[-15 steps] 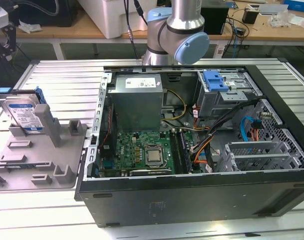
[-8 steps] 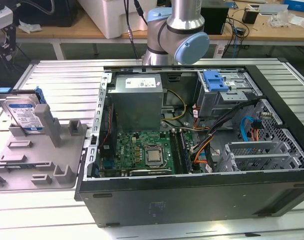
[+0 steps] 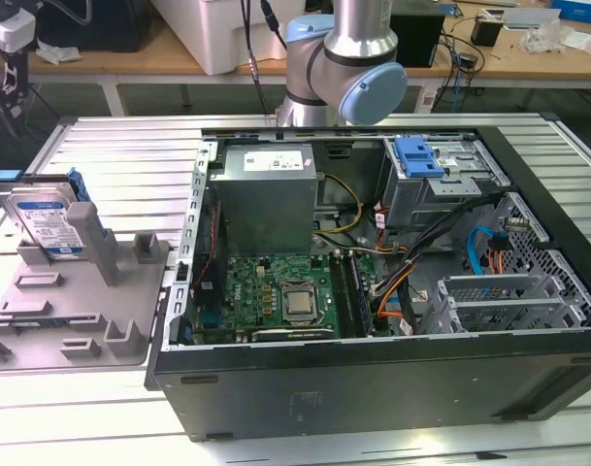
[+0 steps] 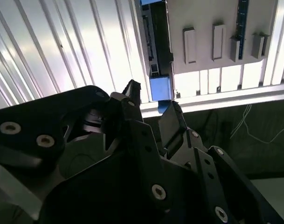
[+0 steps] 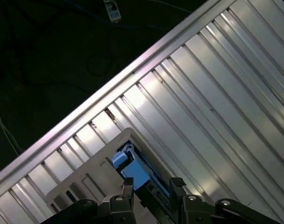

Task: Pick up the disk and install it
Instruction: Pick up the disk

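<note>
Disk (image 5: 134,171) stands apart, ahead of spread pincer (image 5: 151,185).

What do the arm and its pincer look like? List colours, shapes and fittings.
In the exterior view the arm is a silver metal tube with grey joints and a round light-blue cap. In the second wrist view the pincer is matte black, with angular linked fingers dotted with silver screw heads.
</note>
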Robot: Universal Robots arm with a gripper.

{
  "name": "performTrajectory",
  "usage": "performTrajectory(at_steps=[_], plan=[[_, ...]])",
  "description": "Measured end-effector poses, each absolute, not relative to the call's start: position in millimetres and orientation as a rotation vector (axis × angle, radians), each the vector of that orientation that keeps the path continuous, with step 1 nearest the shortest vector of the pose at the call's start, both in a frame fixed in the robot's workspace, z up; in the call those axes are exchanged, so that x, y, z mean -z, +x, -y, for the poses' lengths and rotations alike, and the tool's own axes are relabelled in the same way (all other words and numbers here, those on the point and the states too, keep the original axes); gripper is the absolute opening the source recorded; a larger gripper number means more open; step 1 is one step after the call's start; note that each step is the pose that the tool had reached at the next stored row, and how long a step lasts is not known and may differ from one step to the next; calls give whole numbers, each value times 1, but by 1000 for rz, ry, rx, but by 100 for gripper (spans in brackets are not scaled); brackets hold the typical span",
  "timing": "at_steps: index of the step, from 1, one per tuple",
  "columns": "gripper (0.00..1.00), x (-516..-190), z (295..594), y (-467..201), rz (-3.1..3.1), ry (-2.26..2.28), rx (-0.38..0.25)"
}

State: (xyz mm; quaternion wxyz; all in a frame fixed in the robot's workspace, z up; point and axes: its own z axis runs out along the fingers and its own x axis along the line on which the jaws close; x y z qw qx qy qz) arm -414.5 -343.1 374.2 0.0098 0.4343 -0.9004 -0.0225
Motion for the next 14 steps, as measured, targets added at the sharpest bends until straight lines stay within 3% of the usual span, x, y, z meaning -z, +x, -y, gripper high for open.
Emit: performTrajectory(at_steps=[14], plan=[[44, -371, 343, -415, 2547, 1792, 63]])
